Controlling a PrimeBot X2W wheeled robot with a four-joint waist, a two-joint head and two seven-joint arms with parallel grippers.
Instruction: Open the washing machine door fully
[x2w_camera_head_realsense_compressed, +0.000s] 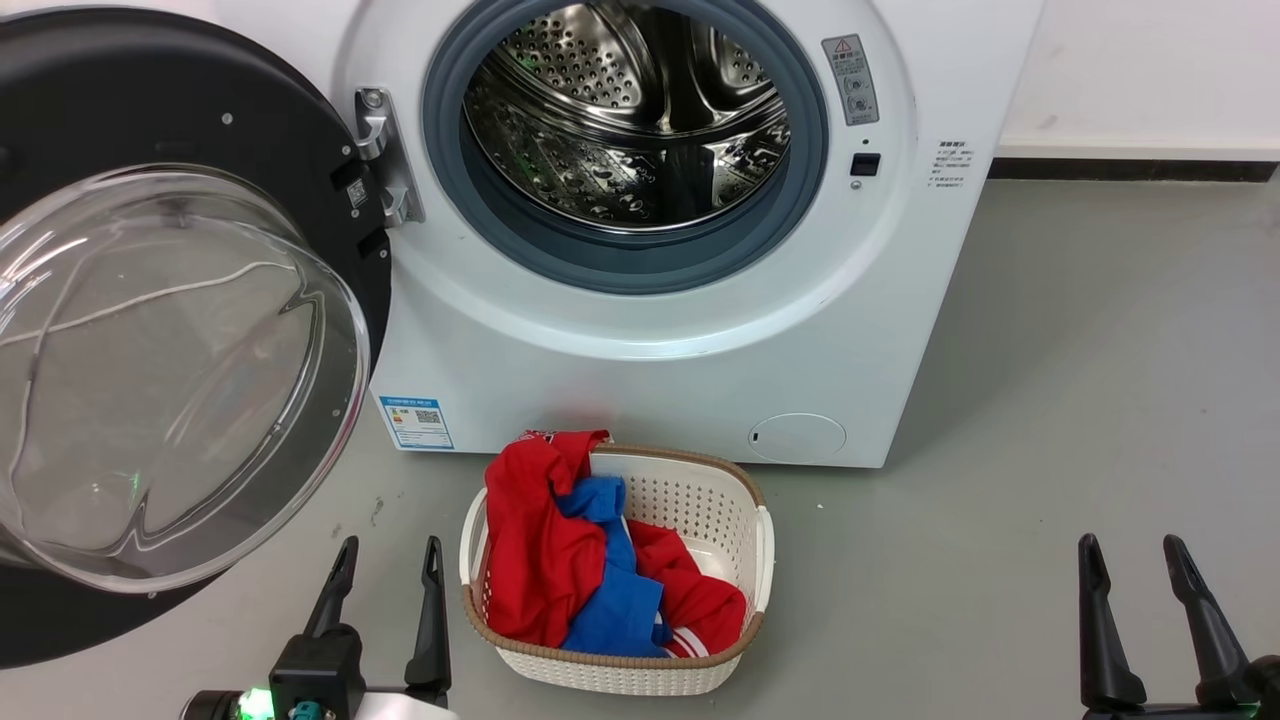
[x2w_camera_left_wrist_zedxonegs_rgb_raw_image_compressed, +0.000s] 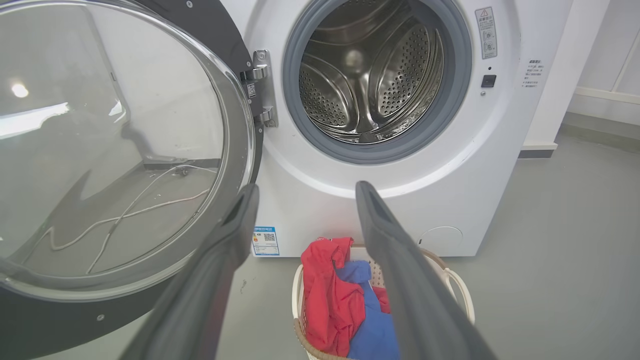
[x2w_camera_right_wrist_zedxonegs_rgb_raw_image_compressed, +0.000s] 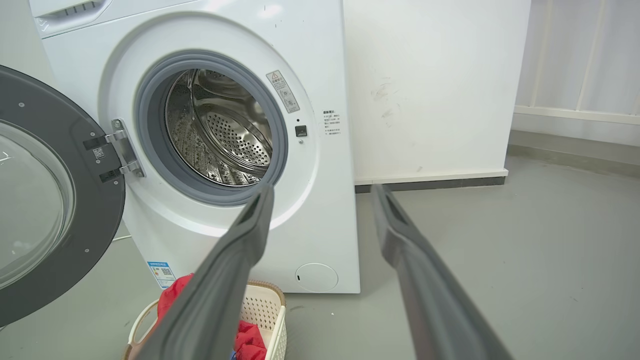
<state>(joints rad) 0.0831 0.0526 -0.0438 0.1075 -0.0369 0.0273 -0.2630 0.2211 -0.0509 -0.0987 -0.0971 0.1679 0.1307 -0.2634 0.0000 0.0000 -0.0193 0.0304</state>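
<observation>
Washing machine door (x2w_camera_head_realsense_compressed: 250, 140) matt black plastic around clear glossy glass; drum (x2w_camera_head_realsense_compressed: 630, 120) perforated shiny steel; basket (x2w_camera_head_realsense_compressed: 700, 500) white plastic weave.

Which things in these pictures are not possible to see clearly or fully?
- washing machine door: head view, left side cut off by the picture edge.
- warning label: head view, print too small to read.
- basket floor: head view, hidden under the red and blue clothes.

Black glass-bowled washing machine door (x2w_camera_head_realsense_compressed: 200, 330) wide open
</observation>
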